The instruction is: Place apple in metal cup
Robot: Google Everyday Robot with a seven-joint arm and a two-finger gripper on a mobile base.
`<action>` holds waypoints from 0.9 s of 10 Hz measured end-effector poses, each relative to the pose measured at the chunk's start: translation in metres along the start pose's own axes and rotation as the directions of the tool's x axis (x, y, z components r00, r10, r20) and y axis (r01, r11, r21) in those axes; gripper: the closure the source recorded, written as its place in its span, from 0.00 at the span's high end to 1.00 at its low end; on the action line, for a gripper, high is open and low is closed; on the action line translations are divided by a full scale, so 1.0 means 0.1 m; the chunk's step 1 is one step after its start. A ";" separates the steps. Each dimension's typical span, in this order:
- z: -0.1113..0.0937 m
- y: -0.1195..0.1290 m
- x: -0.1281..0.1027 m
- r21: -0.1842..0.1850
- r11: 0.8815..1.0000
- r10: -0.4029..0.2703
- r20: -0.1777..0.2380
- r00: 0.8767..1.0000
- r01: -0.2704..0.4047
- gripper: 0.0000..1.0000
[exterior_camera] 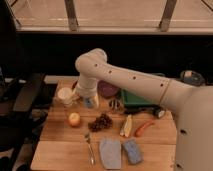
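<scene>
Your claw (88, 99) hangs high at the end of the white arm, at the back of the wooden bench (55, 145). It is higher than the white cup (65, 95) and the blue cup (92, 103). From this view you cannot tell how far open it is or whether it has hold of anything.

The small round yellow-orange apple (74, 119) sits alone on the bench, nearer the front edge than the claw and clear of it. The dark grape bunch (101, 122) is just beside it. The short shiny metal cup (116, 104) stands upright further along, between the purple bowl (106, 89) and the grapes, close to the green bin (137, 97).

The step in hand looks like the reach for the apple.
- Stay high at first, so you do not knock the two cups.
- Come straight down over the apple, centred, and close on its widest part.
- Keep to the side away from the grapes.
- Lift high enough to pass above the grape bunch on the way across.
- The cup is barely wider than the fruit, so line up squarely over its mouth and let go low; a tilted or early drop could tip it.
</scene>
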 end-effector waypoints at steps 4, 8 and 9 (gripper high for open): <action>0.52 -0.21 -0.04 0.057 0.995 -0.084 0.064 0.994 0.080 0.80; 0.91 -0.40 0.04 0.035 0.989 -0.150 0.097 0.984 0.147 0.80; 1.00 -0.34 0.08 0.016 0.989 -0.147 0.113 0.983 0.146 0.80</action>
